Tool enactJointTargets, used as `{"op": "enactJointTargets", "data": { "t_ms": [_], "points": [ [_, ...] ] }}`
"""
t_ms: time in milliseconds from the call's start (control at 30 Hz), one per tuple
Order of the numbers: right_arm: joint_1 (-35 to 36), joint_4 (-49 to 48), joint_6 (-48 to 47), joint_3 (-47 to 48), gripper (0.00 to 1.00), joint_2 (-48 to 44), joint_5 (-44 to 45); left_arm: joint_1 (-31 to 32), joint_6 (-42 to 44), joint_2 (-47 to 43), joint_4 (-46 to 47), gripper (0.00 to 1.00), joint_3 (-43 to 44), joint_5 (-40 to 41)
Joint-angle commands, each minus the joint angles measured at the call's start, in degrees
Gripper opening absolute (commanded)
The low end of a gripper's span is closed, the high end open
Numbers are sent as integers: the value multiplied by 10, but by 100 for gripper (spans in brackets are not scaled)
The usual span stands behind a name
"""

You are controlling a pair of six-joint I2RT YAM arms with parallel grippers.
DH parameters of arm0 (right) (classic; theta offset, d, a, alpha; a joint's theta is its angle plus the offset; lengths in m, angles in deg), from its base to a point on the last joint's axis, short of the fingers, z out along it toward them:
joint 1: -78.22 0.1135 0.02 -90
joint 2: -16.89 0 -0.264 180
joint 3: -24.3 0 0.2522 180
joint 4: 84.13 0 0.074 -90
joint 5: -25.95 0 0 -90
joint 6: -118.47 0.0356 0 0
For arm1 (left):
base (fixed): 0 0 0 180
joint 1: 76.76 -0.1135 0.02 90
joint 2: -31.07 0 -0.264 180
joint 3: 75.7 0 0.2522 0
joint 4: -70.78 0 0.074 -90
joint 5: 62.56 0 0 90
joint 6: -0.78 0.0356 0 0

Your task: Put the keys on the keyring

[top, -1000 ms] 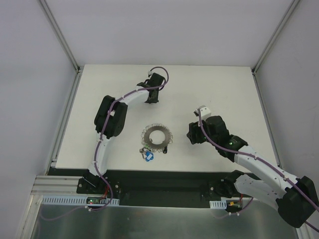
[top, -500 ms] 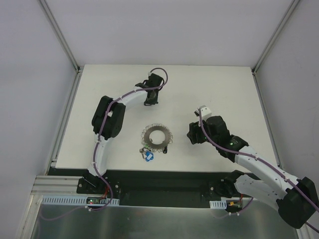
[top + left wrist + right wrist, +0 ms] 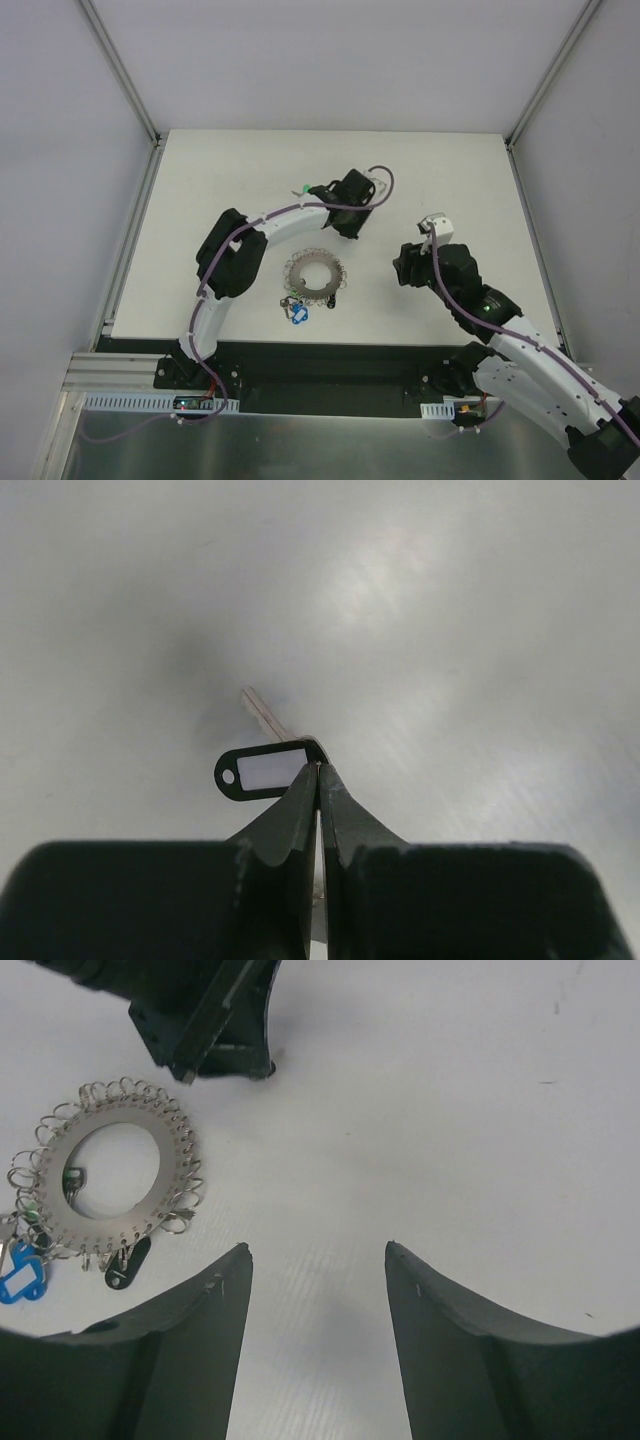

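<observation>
The left tool (image 3: 318, 770) is shut tight on a black-headed key (image 3: 262, 772). Its two fingers (image 3: 290, 815) meet at the right end of the head, which carries a white label. The key's metal blade points to the upper left of the wrist view, away from the tool. Whether the blade touches the desk (image 3: 200, 180) cannot be told.

In the top view this tool sits just right of centre, up and to the right of the ring (image 3: 297, 274) and apart from it. The left arm curves to it from the lower left.

The ring lies flat on the desk near the middle of the top view, with small wire loops all round its rim. A blue key (image 3: 20, 1278) hangs at its lower left edge and a second black key (image 3: 127, 1263) at its lower edge, both resting on the desk. A tiny green bit shows at the ring's left rim, too small to make out.

The right tool (image 3: 318, 1260) is wide apart with nothing between its fingers. It stands over bare desk to the right of the ring, well clear of it. In its wrist view the ring is at the left and the left tool at the top.
</observation>
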Motion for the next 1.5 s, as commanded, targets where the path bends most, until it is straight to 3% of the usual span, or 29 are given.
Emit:
{"op": "enactJointTargets", "data": {
  "t_ms": [0, 267, 433, 600, 933, 1133, 1367, 1467],
  "points": [
    [-3, 32, 32, -16, 59, -55, 90, 65, 65, 1, 5, 0, 48, -52],
    [-3, 68, 47, -30, 59, -122, 114, 131, 114, 18, 5, 6, 44, -56],
    [-3, 76, 45, -30, 59, -128, 109, 134, 109, 24, 6, 17, 36, -63],
    [-3, 75, 36, -23, 59, -124, 85, 134, 92, -11, 11, 28, 23, -15],
    [-3, 8, -31, -18, 59, -53, -60, 30, -2, -229, 44, 65, -127, 37],
    [-3, -78, -62, -3, 53, 76, -207, -57, -47, -398, 47, 98, -248, 72],
    [-4, -172, -91, 26, 47, 232, -289, -111, -49, -594, 46, 99, -353, 112],
    [-7, -206, -104, 42, 41, 298, -315, -115, -3, -656, 45, 99, -380, 103]
  ]
}}
